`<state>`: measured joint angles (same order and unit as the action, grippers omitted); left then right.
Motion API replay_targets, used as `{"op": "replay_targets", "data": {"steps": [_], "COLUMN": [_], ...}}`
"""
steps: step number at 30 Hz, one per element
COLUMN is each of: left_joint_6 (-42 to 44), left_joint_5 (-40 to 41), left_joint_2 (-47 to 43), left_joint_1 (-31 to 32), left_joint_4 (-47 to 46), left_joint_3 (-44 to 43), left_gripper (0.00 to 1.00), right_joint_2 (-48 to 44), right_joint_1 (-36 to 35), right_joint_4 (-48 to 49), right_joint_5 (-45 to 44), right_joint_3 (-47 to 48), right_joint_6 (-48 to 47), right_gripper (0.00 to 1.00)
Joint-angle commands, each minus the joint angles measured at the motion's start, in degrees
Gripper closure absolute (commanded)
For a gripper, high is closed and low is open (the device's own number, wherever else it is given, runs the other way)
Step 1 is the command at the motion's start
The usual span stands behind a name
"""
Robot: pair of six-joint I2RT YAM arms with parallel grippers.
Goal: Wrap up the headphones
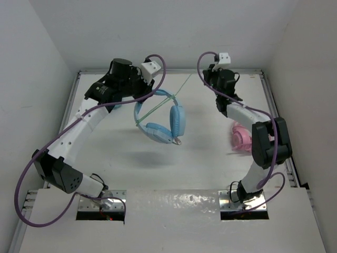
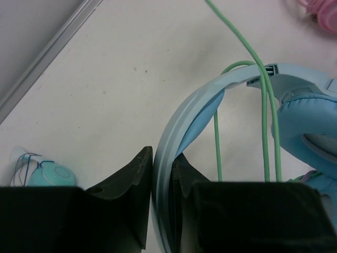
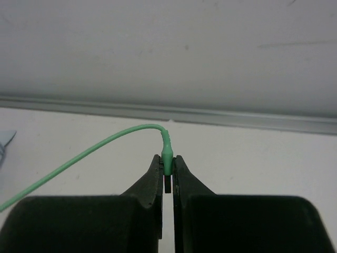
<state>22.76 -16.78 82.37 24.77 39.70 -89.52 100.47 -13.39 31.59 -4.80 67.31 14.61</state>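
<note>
Over the table (image 1: 200, 168), the headphones (image 1: 177, 120) are held by the headband (image 2: 181, 113), clamped in the left gripper (image 2: 160, 155); the cable plug (image 3: 167, 154) is pinched in the right gripper (image 3: 167, 161).

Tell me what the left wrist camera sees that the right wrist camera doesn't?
Only the left wrist view shows the left end effector clamped on the headband of the blue headphones, plus small teal headphones and a corner of pink headphones. Only the right wrist view shows the right end effector pinching the plug. Both show the green cable and the white table.
</note>
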Motion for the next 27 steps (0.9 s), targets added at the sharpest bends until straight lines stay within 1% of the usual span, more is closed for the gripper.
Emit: {"op": "replay_targets", "data": {"steps": [1,2,3,4,5,7,10,11,12,14,16,17,19,20,21,24,27], "left_joint_6": [-4.1,-5.4,-6.1,-6.8,-8.4,-9.5,-12.4,-13.3,-14.1,-17.3,-21.1,-22.2,-27.1,-28.5,-30.5,-32.9,-33.6], "left_joint_5": [-7.2,-7.3,-7.4,-7.7,-7.6,-6.8,-4.5,-3.9,-2.4,-1.1,-0.5,-1.9,-4.0,-5.9,-6.4,-8.1,-7.7], "left_joint_2": [-2.2,-2.0,-1.5,-1.2,-0.5,0.3,2.1,2.9,3.4,4.8,6.5,7.1,9.0,9.6,10.5,11.7,11.9], "left_joint_1": [0.3,0.3,0.2,0.1,0.1,-0.1,-0.5,-0.9,-1.1,-2.3,-3.5,-5.1,-6.9,-8.6,-9.2,-10.7,-11.2], "left_joint_4": [-0.5,-1.1,-1.4,-1.8,-2.5,-3.2,-4.5,-5.3,-5.8,-7.4,-9.0,-9.6,-11.1,-11.6,-12.7,-14.6,-15.0], "left_joint_3": [-5.3,-5.8,-6.5,-6.9,-7.2,-8.2,-9.2,-9.4,-9.4,-9.3,-9.2,-8.9,-8.7,-8.6,-8.3,-6.6,-6.3], "left_gripper": [1.0,1.0,1.0,1.0,1.0,1.0,1.0,1.0,1.0,1.0,1.0,1.0,1.0,1.0,1.0,1.0,1.0], "right_joint_2": [-2.1,-2.9,-3.3,-3.8,-4.5,-5.3,-6.7,-7.6,-7.9,-9.1,-9.9,-10.5,-10.6,-10.6,-11.3,-11.5,-9.9], "right_joint_1": [-2.9,-4.5,-5.4,-6.2,-8.0,-10.2,-14.4,-15.1,-15.6,-17.6,-19.7,-20.4,-23.1,-24.1,-26.6,-30.9,-32.4], "right_joint_4": [11.2,13.1,15.1,19.4,21.9,27.8,32.4,33.5,36.7,39.9,45.3,49.6,53.7,57.1,58.6,60.2,59.8], "right_joint_5": [-3.5,-3.6,-3.6,-3.6,-3.4,-3.6,-3.1,-2.7,-2.2,-1.4,-1.8,-2.9,-4.1,-6.5,-8.4,-13.8,-16.5], "right_joint_3": [-8.5,-13.5,-16.0,-18.6,-23.4,-29.2,-34.8,-36.2,-37.5,-41.5,-45.7,-47.3,-50.9,-52.2,-54.3,-56.2,-56.8], "right_joint_6": [2.9,4.1,5.2,7.9,9.1,11.6,15.8,17.2,19.5,21.2,24.2,26.2,27.0,26.7,26.3,23.9,23.3], "right_gripper": [1.0,1.0,1.0,1.0,1.0,1.0,1.0,1.0,1.0,1.0,1.0,1.0,1.0,1.0,1.0,1.0,1.0]}}
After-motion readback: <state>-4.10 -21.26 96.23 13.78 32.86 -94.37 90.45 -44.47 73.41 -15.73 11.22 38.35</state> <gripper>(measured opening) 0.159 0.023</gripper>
